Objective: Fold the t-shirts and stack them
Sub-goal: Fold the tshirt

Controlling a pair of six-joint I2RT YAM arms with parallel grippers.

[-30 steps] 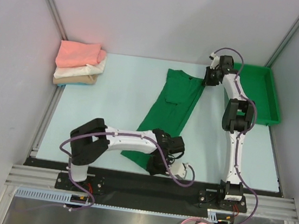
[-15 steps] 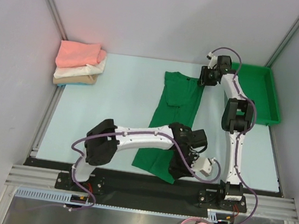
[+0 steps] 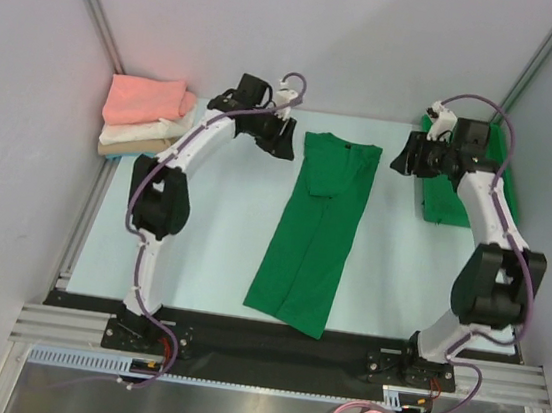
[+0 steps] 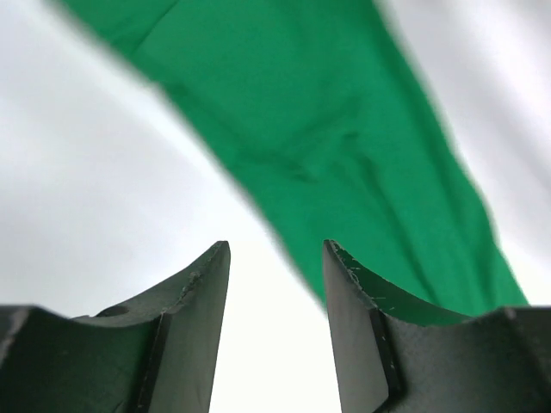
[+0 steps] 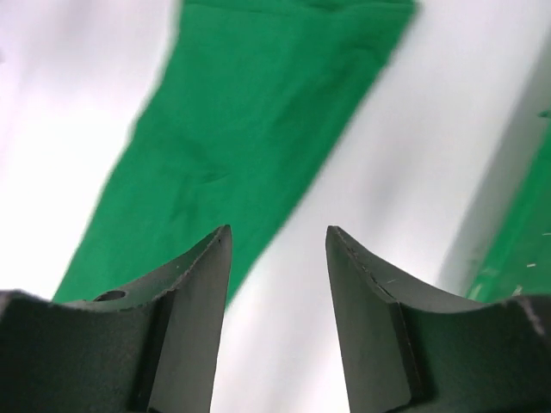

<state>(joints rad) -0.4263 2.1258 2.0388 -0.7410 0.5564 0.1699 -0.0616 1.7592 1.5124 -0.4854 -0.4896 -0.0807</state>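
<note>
Left tool [image 3: 285, 140], right tool [image 3: 403, 161]: agape, beside green t-shirt [image 3: 318, 224] far corners.

Bright even light, soft shadows, table [image 4: 86, 172] blown white in wrist views, green t-shirt [image 4: 344, 129] edges blurred, perhaps motion.

White tubular arm links [image 3: 195, 141] w/ chunky black joint housings [image 3: 156, 202]; thin purple cables [image 3: 297, 80] looping off wrists. Dark matte curved fingers [image 4: 194, 335], inner faces lightly scratched, same on L & R.
</note>
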